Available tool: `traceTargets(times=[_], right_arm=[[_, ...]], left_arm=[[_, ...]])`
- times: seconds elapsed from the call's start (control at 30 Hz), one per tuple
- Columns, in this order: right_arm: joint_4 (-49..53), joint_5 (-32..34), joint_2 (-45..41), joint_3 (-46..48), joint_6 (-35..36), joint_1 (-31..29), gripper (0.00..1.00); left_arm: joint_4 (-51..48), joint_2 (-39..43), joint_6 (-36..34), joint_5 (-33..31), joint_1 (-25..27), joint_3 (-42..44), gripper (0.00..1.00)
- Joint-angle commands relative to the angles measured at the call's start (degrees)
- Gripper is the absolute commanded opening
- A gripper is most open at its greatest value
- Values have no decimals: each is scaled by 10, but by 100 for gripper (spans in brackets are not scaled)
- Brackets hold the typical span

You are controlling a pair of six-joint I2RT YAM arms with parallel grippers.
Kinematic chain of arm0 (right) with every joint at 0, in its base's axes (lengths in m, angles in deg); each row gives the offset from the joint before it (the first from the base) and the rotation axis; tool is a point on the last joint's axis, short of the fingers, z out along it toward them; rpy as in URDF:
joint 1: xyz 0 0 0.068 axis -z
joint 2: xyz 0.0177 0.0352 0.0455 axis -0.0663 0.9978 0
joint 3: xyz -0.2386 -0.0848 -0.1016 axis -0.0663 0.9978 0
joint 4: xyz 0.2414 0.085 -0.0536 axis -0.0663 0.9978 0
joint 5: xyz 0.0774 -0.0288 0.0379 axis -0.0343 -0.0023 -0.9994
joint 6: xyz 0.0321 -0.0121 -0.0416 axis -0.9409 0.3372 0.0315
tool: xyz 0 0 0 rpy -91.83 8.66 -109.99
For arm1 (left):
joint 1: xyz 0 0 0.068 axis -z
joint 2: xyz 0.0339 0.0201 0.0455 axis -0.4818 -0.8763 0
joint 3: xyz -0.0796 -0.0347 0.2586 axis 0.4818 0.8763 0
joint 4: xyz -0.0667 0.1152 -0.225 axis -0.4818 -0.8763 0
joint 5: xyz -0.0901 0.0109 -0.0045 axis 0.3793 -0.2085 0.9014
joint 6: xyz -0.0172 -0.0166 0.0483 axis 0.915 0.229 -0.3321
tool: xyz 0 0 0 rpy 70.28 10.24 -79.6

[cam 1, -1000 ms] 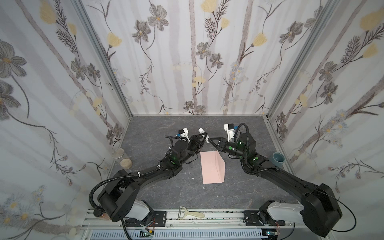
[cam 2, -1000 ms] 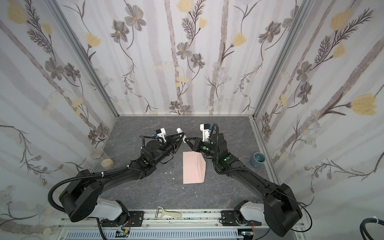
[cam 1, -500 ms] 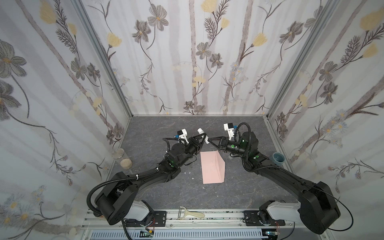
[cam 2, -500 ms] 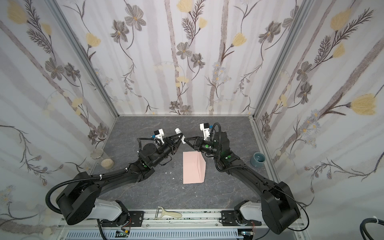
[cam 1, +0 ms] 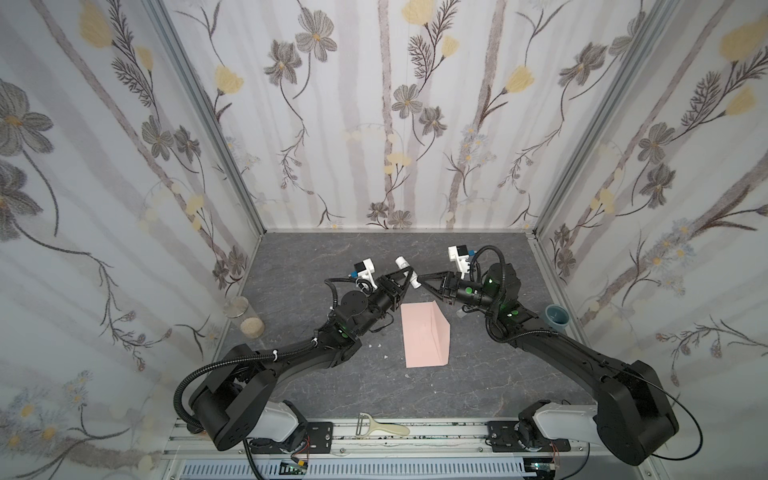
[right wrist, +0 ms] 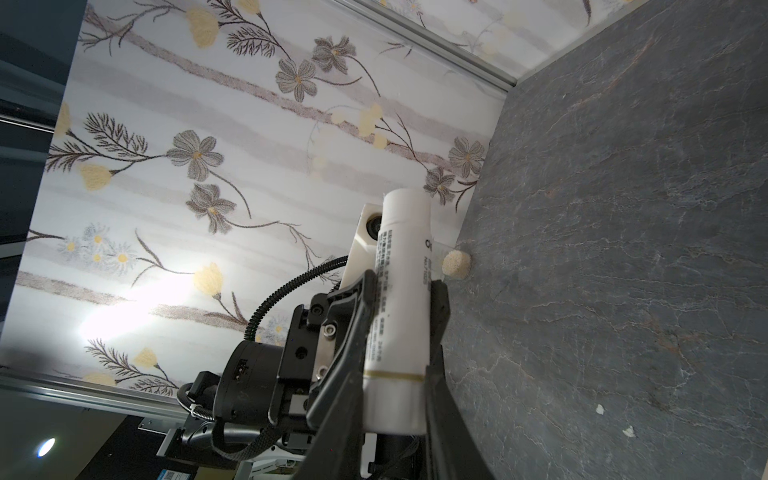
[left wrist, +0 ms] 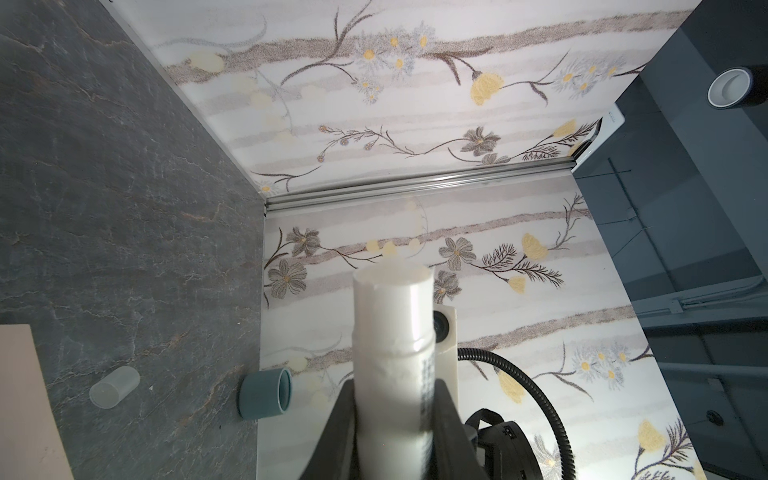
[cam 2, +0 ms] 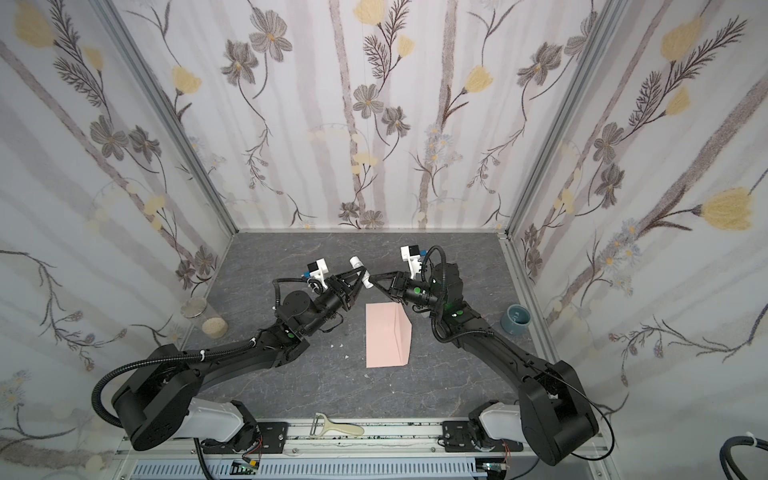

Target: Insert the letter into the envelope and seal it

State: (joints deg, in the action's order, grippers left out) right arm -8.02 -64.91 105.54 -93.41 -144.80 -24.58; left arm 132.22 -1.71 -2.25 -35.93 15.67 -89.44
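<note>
One tube (cam 1: 402, 262): between left gripper's (cam 1: 409, 275) fingers, pinched tight
Right gripper (cam 1: 422, 281): fingers flank tube's end; grip unclear
Envelope (cam 1: 424, 332): near fingertips

Top views: bright, even light, soft shadows, bowed edges. I note wall (right wrist: 124, 316) glare, right wrist; tube (left wrist: 390, 374) blurred, left wrist.

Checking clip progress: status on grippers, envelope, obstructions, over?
Left gripper shut on glue stick; right gripper at its base, grip unclear. Envelope flat on table, flap looks open; letter not in view. Nothing on envelope.
</note>
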Motion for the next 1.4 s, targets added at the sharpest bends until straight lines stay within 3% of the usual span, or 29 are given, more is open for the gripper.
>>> traceTargets(times=[0.0, 0.17, 0.3, 0.43, 0.6, 1.07, 1.27, 1.37], right_arm=[[50, 79, -18, -13, 81, -1, 33], [193, 212, -77, -31, 241, -25, 38], [289, 409, -123, -37, 379, -106, 42], [317, 520, -146, -24, 448, -165, 45], [335, 603, -140, -25, 517, -230, 52], [303, 593, -79, -56, 558, -250, 56], [294, 596, -56, -75, 565, -250, 52], [292, 596, -45, -83, 568, -249, 42]], left_arm=[[24, 10, 36, 34, 6, 9, 0], [-81, 15, 50, 5, 1, -9, 0], [-165, 16, 59, 1, -7, -31, 0], [-229, 16, 60, 6, -16, -50, 0], [-249, 18, 60, 16, -24, -62, 0], [-251, 12, 63, 36, -23, -81, 0], [-250, 9, 64, 42, -21, -84, 0], [-250, 9, 65, 43, -21, -86, 0]])
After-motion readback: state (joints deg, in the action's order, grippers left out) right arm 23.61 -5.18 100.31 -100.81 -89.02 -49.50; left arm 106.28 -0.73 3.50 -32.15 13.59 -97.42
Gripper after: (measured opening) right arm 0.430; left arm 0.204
